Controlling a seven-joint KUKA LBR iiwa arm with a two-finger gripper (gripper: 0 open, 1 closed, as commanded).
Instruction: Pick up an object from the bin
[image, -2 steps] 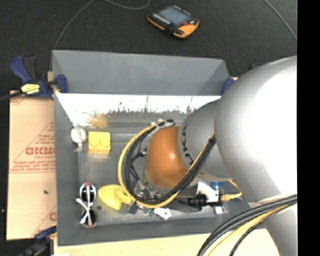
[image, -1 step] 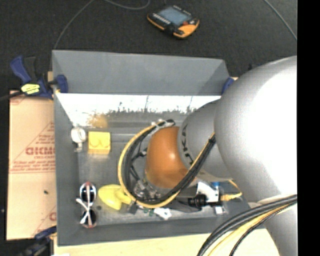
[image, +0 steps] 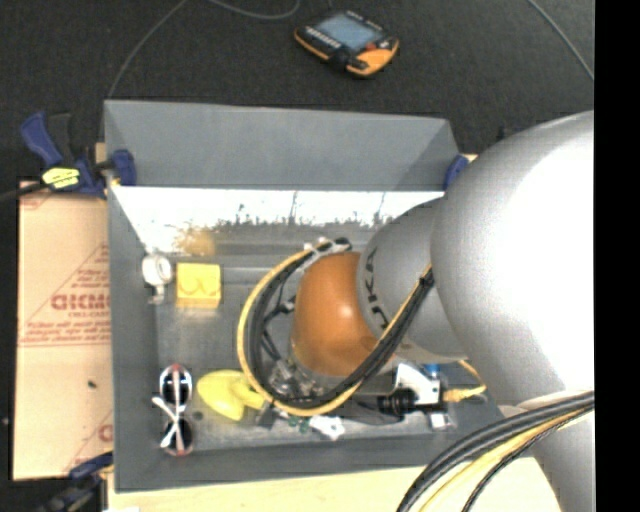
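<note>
Hanging low at bin (image: 280, 160) front, end effector (image: 290, 388) beside yellow curved piece (image: 225, 393); spread or pressed, cannot tell.

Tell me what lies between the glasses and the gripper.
In the camera view, a yellow banana-like thing lies on the floor of the bin, between the glasses and the gripper.

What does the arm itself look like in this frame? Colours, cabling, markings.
The arm has bulky, rounded silver-grey links. Its wrist carries a glossy, dome-shaped orange cover. A yellow cable and black cables loop around that cover. Dark lettering is partly visible on the link beside it.
</note>
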